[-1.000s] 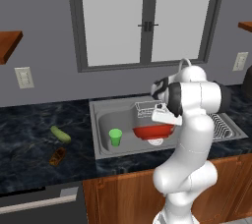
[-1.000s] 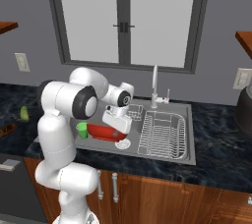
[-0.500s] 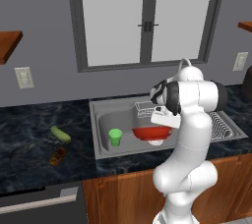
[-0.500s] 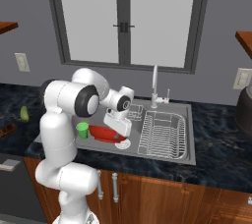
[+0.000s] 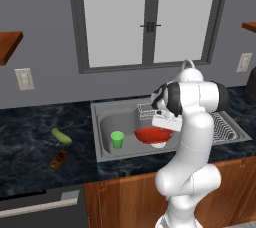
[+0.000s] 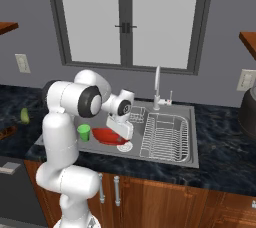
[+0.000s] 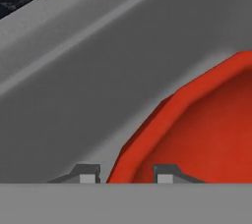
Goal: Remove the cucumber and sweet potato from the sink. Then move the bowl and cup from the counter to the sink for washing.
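While fingers (image 7: 88,175) straddle bowl (image 7: 197,129) rim, cup (image 5: 117,139) in sink (image 5: 107,122)

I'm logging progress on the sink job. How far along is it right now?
Done: the cucumber and sweet potato lie on the counter left of the sink, and the green cup stands in the basin. In hand: the gripper straddles the red bowl's rim, low in the sink. Left: releasing the bowl.
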Robot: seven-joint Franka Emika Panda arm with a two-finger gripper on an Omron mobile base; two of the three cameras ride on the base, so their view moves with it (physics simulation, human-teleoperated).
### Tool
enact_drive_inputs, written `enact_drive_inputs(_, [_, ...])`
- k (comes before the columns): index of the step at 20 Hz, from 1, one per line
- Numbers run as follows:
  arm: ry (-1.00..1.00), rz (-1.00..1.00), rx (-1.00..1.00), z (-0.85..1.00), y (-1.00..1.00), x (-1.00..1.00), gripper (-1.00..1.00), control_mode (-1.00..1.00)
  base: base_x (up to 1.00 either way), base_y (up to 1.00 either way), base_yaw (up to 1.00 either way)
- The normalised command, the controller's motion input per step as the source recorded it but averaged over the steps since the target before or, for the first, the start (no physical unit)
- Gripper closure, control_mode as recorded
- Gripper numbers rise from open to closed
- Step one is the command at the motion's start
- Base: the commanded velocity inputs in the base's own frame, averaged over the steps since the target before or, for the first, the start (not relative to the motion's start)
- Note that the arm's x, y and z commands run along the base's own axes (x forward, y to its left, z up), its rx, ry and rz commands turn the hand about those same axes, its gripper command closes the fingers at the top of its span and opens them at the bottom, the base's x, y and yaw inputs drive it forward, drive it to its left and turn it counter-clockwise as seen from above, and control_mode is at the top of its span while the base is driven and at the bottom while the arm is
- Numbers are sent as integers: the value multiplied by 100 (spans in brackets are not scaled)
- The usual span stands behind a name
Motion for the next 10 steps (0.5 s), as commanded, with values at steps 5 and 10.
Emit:
enact_drive_inputs(5, [-14,-1,-4,-16,0,5,100,-100,0,0,0])
enact_drive_inputs(10, [-10,-1,-3,-14,0,9,100,-100,0,0,0])
